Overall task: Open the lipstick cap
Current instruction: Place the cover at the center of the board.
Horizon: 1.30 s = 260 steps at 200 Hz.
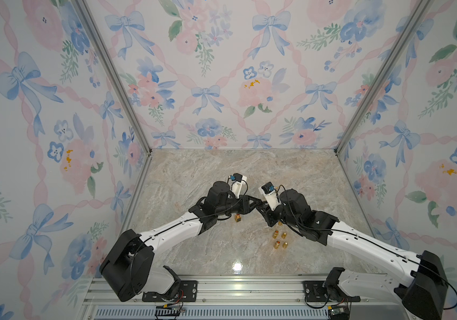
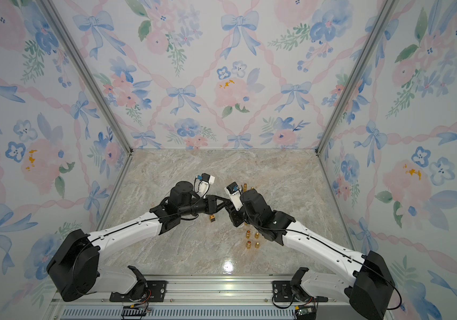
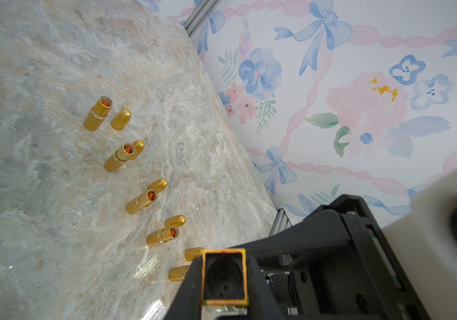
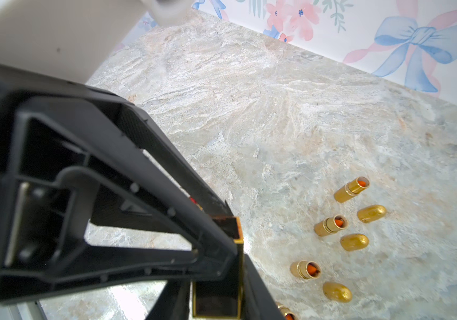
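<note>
The two arms meet nose to nose above the shiny grey-and-tan marble table (image 1: 194, 177). Between them, up in the air, is the black square lipstick cap with a gold rim (image 3: 224, 277). The left gripper (image 3: 224, 303) pinches it, with one black finger on each flat side. Flat sides are good to pinch, because the cap cannot roll away. Its open end looks at the left wrist camera. It is dark and empty inside, with a bit of red on the rim, so I think it is off its lipstick.

The right gripper (image 4: 219, 306) has a finger on each side of the cap too, farther along it. I cannot tell if those fingers press on it or just sit close. Two grippers on one small thing makes sense for passing it across or for pulling.

Under the left gripper a small dark-and-gold square piece (image 1: 238, 218) stands on the table. It may be the bottom half of this lipstick, but it is too small to be sure.

Near the right arm stand little round gold lipsticks with orange tips (image 3: 141, 198). Each has its rounded gold cap (image 3: 157, 185) just beside it. They look done, and the neat row leaves room for the arms.
</note>
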Each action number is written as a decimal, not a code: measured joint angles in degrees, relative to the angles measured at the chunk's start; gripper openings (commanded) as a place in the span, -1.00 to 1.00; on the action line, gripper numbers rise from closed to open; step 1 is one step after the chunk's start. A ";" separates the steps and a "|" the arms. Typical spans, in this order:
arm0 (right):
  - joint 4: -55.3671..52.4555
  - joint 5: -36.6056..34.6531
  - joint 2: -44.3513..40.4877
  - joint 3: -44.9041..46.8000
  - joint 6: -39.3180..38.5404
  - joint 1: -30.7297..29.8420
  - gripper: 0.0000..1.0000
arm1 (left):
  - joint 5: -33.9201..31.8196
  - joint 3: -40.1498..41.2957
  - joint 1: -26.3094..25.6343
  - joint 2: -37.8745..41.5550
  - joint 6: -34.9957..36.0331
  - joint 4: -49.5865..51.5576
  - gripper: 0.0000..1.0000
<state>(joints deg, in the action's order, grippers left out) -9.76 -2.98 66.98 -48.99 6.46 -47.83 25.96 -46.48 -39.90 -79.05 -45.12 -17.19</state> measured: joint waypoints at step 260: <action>69.75 34.53 10.08 15.45 82.05 17.68 0.17 | -11.15 3.61 2.69 6.16 -20.65 -20.85 -0.73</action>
<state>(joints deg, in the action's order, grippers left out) 59.99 31.55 77.06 -33.54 88.51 -30.15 14.81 -42.87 -37.21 -72.88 -65.78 -38.04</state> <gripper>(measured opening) 0.582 0.252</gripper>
